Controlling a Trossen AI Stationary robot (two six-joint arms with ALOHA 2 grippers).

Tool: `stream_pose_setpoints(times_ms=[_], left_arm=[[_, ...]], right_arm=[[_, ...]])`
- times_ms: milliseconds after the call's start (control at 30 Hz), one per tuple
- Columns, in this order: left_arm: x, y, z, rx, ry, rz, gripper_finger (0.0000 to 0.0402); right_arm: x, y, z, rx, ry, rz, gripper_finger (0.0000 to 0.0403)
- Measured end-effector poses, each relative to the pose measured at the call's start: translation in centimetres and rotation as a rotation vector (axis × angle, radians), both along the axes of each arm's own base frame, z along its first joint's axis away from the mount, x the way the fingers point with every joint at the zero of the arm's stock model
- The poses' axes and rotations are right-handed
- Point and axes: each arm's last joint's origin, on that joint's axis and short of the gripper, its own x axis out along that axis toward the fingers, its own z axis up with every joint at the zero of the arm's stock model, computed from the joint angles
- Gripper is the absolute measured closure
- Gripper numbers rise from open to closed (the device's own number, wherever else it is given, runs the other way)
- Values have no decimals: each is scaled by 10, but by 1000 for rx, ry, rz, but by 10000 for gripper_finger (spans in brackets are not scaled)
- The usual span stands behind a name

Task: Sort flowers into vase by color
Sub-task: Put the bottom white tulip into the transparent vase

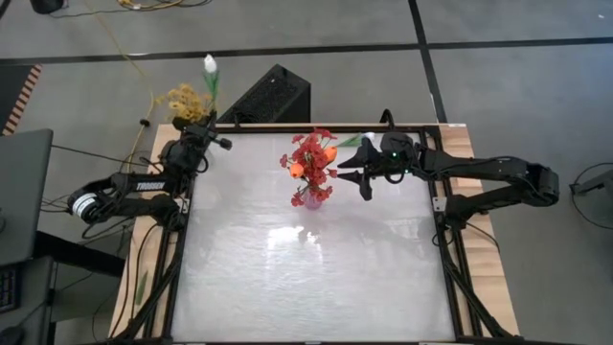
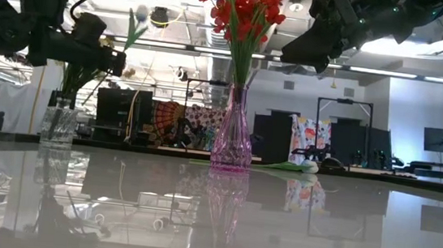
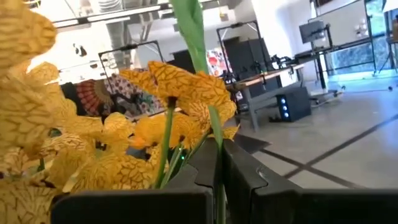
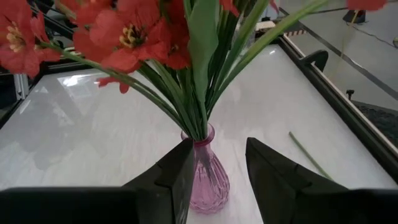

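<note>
My left gripper (image 1: 208, 127) is at the table's far left corner, shut on the green stem of a white flower (image 1: 211, 65). Yellow flowers (image 1: 182, 98) stand beside it in a clear vase (image 2: 58, 123). A pink vase (image 2: 232, 137) at the far middle holds red flowers (image 1: 311, 158) and two orange blooms (image 1: 329, 153). My right gripper (image 4: 217, 171) hangs open, high and just right of the red flowers, with nothing between its fingers. Another white flower (image 2: 303, 166) lies flat on the table behind the pink vase. My left gripper pinches the white flower's stem (image 3: 214, 134) between its two fingers, well below the bud. The fingers come nearly level, tipped a little upward, and lie across the stem. The flower stands about upright above the fingers; the gripper hides its lower end.
A black box (image 1: 268, 96) stands on the floor past the table's far edge. The black frame rail (image 1: 316, 126) runs along the far edge. The white tabletop (image 1: 316, 268) stretches toward the near edge.
</note>
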Motion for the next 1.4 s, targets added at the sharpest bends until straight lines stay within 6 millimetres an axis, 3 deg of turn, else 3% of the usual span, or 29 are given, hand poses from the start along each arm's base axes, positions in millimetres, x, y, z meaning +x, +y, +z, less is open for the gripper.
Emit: stream_pose_setpoints(times_ms=[233, 433, 667, 800, 1000, 1167, 1400], left_arm=[[4, -3, 4, 22, -61, -124, 401], [11, -18, 17, 76, -137, -213, 401], [6, -40, 33, 102, -135, -113, 401], [1, -54, 46, 89, -162, -126, 401], [4, -71, 78, -114, -253, -321, 401], [30, -80, 106, -305, -265, -519, 401], [89, -85, 160, -244, -134, -642, 401]], right_arm=[[1, 2, 2, 20, -20, 0, 233], [1, 3, 3, 32, -29, 20, 233], [3, -2, 13, 11, -83, 8, 233], [5, -3, 27, 0, -117, 11, 233], [8, -4, 78, -41, -256, 46, 233], [22, -26, 113, -29, -303, 9, 235], [71, -61, 140, 6, -295, 136, 239]])
